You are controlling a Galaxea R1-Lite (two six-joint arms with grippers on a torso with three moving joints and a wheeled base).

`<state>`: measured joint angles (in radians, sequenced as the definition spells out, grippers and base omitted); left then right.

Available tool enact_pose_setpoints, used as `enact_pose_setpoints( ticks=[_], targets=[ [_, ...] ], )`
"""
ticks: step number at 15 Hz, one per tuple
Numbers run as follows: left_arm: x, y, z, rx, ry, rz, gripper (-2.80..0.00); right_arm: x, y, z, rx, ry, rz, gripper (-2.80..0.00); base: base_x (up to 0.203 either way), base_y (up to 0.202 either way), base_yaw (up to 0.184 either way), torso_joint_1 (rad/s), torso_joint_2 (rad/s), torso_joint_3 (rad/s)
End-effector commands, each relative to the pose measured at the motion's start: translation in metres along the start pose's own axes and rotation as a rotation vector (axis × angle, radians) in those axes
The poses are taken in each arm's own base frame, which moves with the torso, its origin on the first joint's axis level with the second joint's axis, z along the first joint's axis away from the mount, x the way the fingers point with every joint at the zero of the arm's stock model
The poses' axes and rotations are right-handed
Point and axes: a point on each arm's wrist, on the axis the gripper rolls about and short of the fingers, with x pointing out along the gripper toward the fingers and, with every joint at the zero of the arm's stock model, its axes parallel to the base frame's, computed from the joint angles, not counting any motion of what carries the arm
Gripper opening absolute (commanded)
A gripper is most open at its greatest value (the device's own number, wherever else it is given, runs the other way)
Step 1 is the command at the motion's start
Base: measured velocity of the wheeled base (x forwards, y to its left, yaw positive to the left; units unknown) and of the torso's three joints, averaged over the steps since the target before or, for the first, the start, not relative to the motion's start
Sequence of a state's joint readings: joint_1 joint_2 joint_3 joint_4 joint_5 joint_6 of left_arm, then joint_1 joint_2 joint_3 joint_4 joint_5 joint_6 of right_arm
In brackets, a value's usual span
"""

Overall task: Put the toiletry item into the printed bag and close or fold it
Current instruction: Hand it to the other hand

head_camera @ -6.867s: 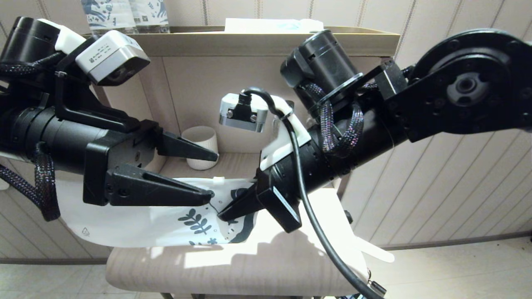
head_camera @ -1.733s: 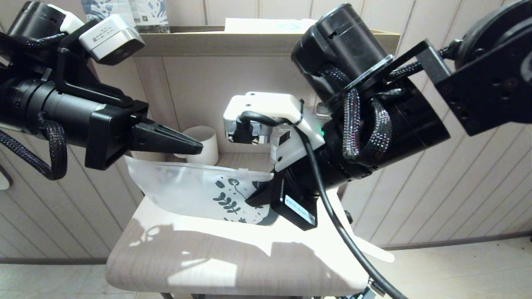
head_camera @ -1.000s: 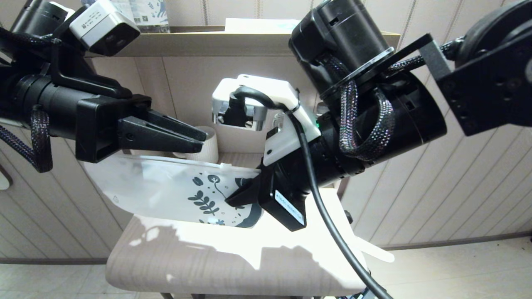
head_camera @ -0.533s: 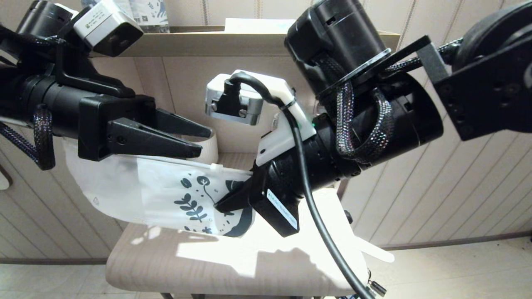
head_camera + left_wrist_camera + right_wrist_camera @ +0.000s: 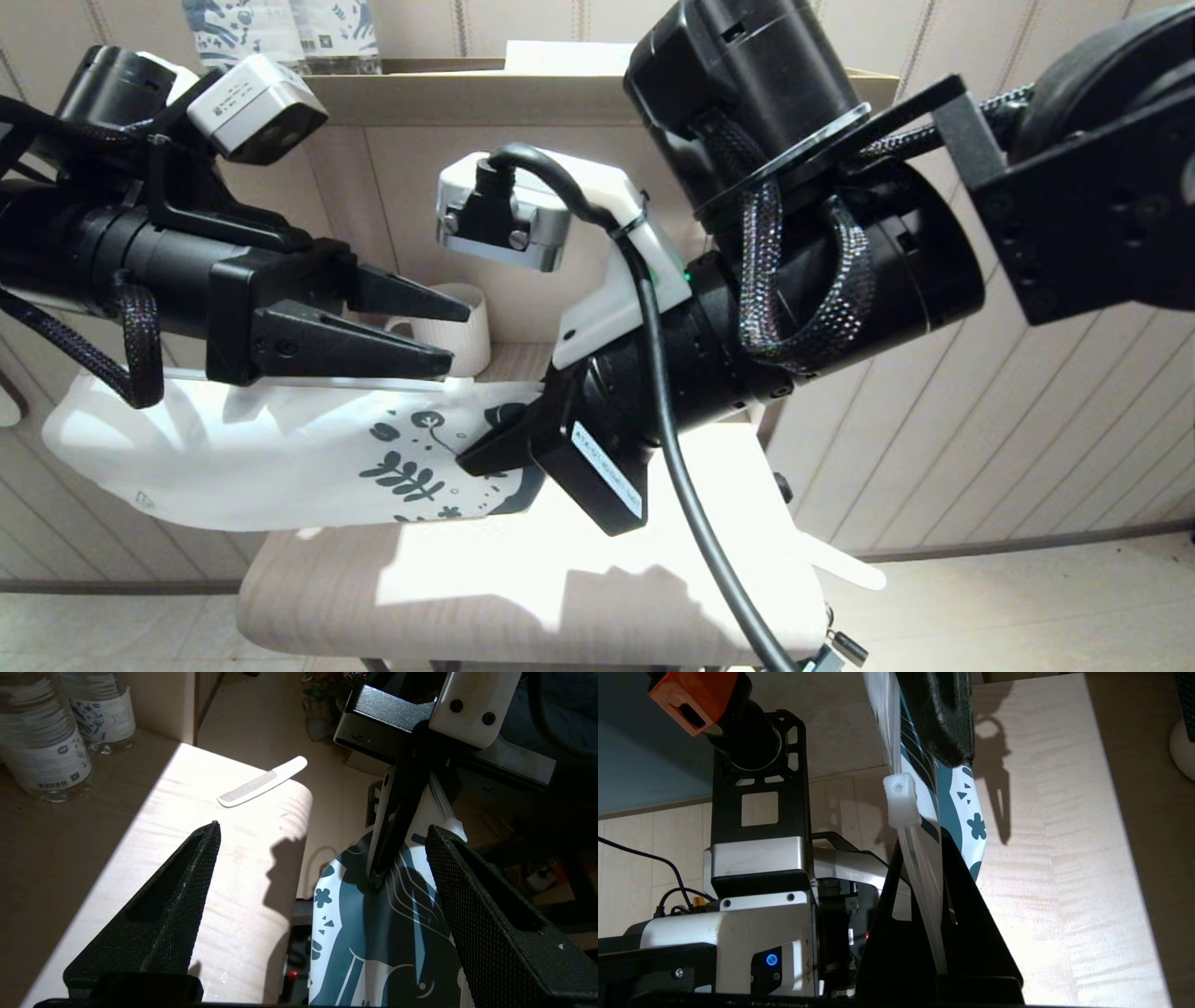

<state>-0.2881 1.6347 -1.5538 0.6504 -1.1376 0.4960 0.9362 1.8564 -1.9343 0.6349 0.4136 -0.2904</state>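
Note:
The printed bag (image 5: 243,457) hangs flat in the air over the table, white with dark teal leaves at one end. My right gripper (image 5: 471,457) is shut on that printed end, by the top strip and its white slider (image 5: 901,798). My left gripper (image 5: 459,336) is open just above the bag's top edge. In the left wrist view the bag (image 5: 387,933) lies between the open fingers, close to one finger (image 5: 467,896). The toiletry item (image 5: 264,781), a slim white comb-like stick, lies on the table's right edge (image 5: 840,565), outside the bag.
A white cup (image 5: 474,341) stands at the back of the table (image 5: 513,607). Blue-printed bottles (image 5: 280,33) and a pale flat packet (image 5: 569,56) sit on the shelf top above. My robot base (image 5: 756,872) is below the table's front edge.
My right gripper has carried the bag leftward and higher, so it hangs flatter and reaches further left. My left gripper's fingers have opened wider above the bag's top edge.

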Motion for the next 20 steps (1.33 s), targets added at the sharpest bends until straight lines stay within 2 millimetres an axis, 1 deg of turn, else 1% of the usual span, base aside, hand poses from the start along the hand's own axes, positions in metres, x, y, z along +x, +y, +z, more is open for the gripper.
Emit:
enact_pose_setpoints(
  ticks=[1, 4, 6, 8, 10, 12, 14, 15, 16, 20],
  targets=[
    [-0.001, -0.002, 0.001, 0.008, -0.004, -0.004, 0.0, -0.001, 0.0, 0.0, 0.0, -0.003, 0.003, -2.8, 0.0, 0.0, 0.0, 0.0, 0.0, 0.0],
    [-0.007, -0.012, 0.009, 0.06, -0.022, 0.01, 0.0, -0.001, -0.002, -0.001, 0.009, 0.004, 0.002, -2.8, 0.0, 0.0, 0.0, 0.0, 0.0, 0.0],
    [-0.012, -0.02, 0.015, 0.11, -0.017, 0.063, 0.0, 0.0, -0.003, -0.002, 0.035, 0.003, 0.001, -2.8, 0.0, 0.0, 0.0, 0.0, 0.0, 0.0],
    [-0.012, -0.026, 0.019, 0.174, 0.009, 0.117, 0.0, -0.001, -0.004, -0.001, 0.042, -0.004, 0.008, -2.8, 0.0, 0.0, 0.0, 0.0, 0.0, 0.0],
    [-0.009, -0.03, 0.024, 0.176, 0.059, 0.174, 0.0, -0.004, -0.011, -0.004, 0.06, 0.001, 0.006, -2.8, 0.0, 0.0, 0.0, 0.0, 0.0, 0.0],
    [-0.013, -0.037, 0.031, 0.156, 0.117, 0.219, 0.0, -0.009, -0.018, -0.006, 0.074, -0.012, 0.019, -2.8, 0.0, 0.0, 0.0, 0.0, 0.0, 0.0],
    [-0.017, -0.048, 0.043, 0.165, 0.152, 0.244, 0.0, -0.009, -0.019, -0.005, 0.071, -0.036, 0.064, -2.8, 0.0, 0.0, 0.0, 0.0, 0.0, 0.0],
    [-0.017, -0.053, 0.049, 0.18, 0.156, 0.24, 0.0, -0.01, -0.019, -0.003, 0.068, -0.057, 0.075, -2.8, 0.0, 0.0, 0.0, 0.0, 0.0, 0.0],
    [-0.013, -0.054, 0.052, 0.182, 0.168, 0.237, 0.0, -0.011, -0.019, 0.0, 0.081, -0.082, 0.084, -2.8, 0.0, 0.0, 0.0, 0.0, 0.0, 0.0],
    [-0.002, -0.057, 0.052, 0.183, 0.173, 0.186, 0.0, -0.015, -0.025, 0.0, 0.146, -0.115, 0.122, -2.8, 0.0, 0.0, 0.0, 0.0, 0.0, 0.0]
  ],
)
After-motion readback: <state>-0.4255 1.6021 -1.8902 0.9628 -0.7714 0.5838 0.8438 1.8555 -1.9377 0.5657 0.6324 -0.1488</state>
